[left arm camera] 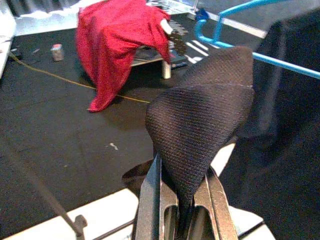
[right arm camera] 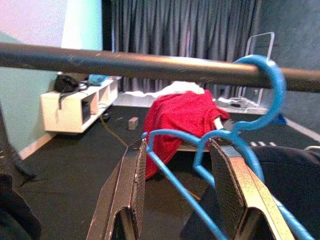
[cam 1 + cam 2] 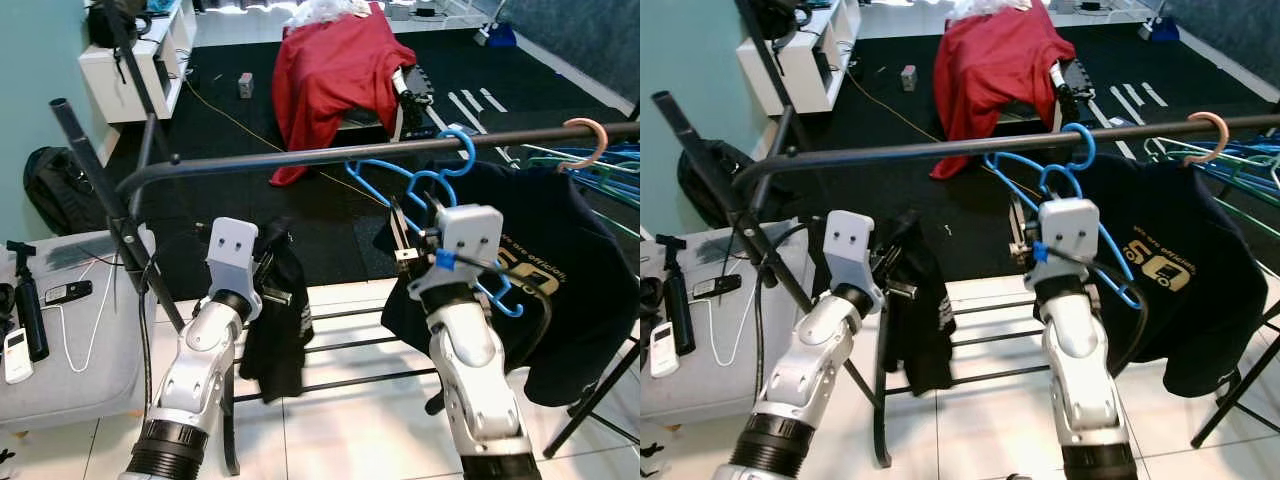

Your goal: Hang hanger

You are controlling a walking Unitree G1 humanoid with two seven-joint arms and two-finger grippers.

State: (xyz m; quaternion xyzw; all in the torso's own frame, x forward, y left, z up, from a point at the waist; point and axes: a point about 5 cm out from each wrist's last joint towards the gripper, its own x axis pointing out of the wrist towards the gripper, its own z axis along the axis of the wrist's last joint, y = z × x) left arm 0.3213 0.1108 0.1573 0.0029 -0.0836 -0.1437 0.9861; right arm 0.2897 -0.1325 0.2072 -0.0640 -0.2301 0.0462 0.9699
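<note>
A blue hanger [image 3: 462,150] hangs by its hook over the black rail [image 3: 300,157], empty, beside a black shirt [image 3: 560,260] with gold print. My right gripper [image 3: 410,235] is just below the rail at the hanger's neck. In the right wrist view its fingers [image 2: 131,190] stand apart, open, with the blue hanger [image 2: 272,85] wire passing between them under the rail [image 2: 125,62]. My left gripper [image 3: 278,272] is lower and to the left, shut on a fold of black cloth [image 1: 200,120] that hangs down from it [image 3: 285,320].
A pink hook [image 3: 590,135] and green hangers [image 3: 590,170] sit on the rail's right end. The rack's slanted post [image 3: 100,190] is at left, beside a grey table [image 3: 90,370] with remotes. A red cloth [image 3: 335,70] drapes furniture on the dark mat beyond.
</note>
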